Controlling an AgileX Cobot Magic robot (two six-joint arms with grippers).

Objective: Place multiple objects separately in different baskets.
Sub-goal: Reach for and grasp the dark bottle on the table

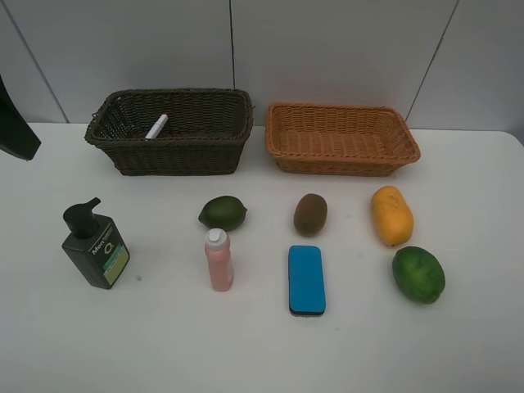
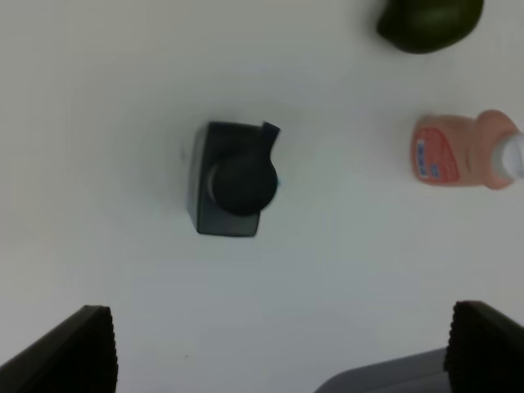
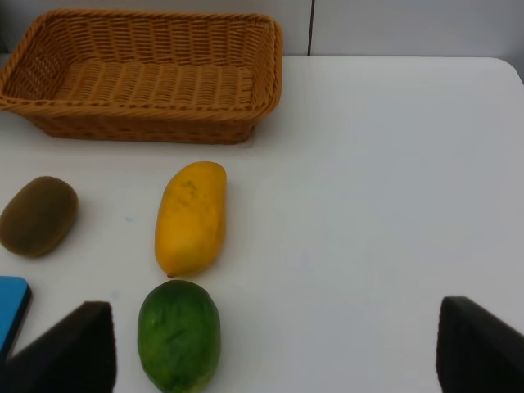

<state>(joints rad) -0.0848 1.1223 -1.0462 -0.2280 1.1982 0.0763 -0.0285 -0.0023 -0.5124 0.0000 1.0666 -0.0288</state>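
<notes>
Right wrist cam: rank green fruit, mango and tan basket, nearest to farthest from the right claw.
From the right claw:
1. green fruit: nearest, left of the claw's centre.
2. mango: just beyond the fruit.
3. tan basket: farthest, past the mango.

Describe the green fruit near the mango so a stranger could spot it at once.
Start at the tan basket, at the back right. In front of its right end lies the mango, then the green fruit nearer the camera. It is bigger and brighter than the darker fruit by the pink bottle.
</notes>
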